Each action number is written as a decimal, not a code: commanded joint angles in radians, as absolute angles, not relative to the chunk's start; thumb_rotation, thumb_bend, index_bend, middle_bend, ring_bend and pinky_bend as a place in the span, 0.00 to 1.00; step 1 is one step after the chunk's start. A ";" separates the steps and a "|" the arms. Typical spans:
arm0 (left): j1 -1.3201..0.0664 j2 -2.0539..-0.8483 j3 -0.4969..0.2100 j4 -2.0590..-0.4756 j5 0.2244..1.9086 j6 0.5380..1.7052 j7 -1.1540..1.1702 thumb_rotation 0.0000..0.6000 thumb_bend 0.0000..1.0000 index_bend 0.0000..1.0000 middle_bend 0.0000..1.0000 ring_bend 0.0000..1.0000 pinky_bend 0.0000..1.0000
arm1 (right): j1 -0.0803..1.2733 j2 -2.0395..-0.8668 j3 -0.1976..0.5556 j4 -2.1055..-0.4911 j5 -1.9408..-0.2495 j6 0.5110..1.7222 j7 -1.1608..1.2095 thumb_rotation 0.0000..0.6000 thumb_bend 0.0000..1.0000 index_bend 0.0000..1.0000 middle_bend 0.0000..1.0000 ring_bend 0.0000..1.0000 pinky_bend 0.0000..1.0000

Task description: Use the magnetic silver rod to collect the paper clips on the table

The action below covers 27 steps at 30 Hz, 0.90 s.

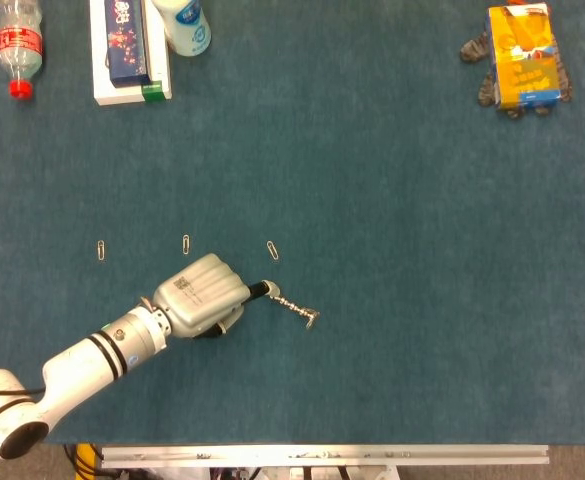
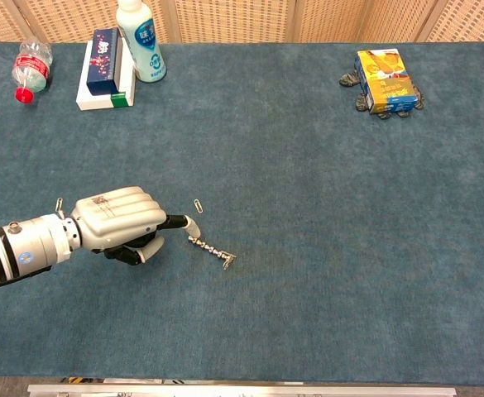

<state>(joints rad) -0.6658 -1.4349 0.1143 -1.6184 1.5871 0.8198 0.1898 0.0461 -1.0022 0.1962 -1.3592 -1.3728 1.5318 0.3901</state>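
The silver rod (image 1: 292, 306) (image 2: 211, 249) lies on the blue table, slanting down to the right, with what looks like a paper clip stuck to its far end (image 1: 312, 318). My left hand (image 1: 204, 295) (image 2: 116, 219) sits just left of it, fingers curled under. One outstretched finger (image 2: 185, 222) reaches the rod's near end, and I see no grip on the rod. Three loose paper clips (image 1: 101, 250) (image 1: 185, 244) (image 1: 273, 250) lie in a row just beyond the hand. The chest view shows two of them (image 2: 59, 204) (image 2: 198, 205). The right hand is out of sight.
At the far left stand a plastic bottle (image 1: 18, 45), a boxed book stack (image 1: 128, 48) and a white bottle (image 1: 183, 24). An orange box on a grey toy (image 1: 522, 55) sits at the far right. The table's front edge (image 1: 322, 452) runs along the bottom.
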 commanded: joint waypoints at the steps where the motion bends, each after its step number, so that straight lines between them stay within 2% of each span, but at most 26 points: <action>1: -0.669 -1.439 0.113 -1.617 1.575 0.811 0.202 1.00 0.73 0.21 1.00 0.89 0.78 | 0.046 -1.004 0.198 -1.355 -1.369 1.530 0.386 1.00 0.32 0.24 0.15 0.00 0.01; 17: -0.678 -1.457 0.110 -1.617 1.534 0.792 0.238 1.00 0.73 0.20 1.00 0.89 0.78 | 0.041 -1.008 0.210 -1.342 -1.349 1.520 0.395 1.00 0.32 0.24 0.15 0.00 0.01; 27: -0.688 -1.467 0.107 -1.628 1.505 0.776 0.267 1.00 0.73 0.19 1.00 0.89 0.78 | 0.039 -1.013 0.213 -1.335 -1.347 1.521 0.393 1.00 0.37 0.24 0.16 0.00 0.01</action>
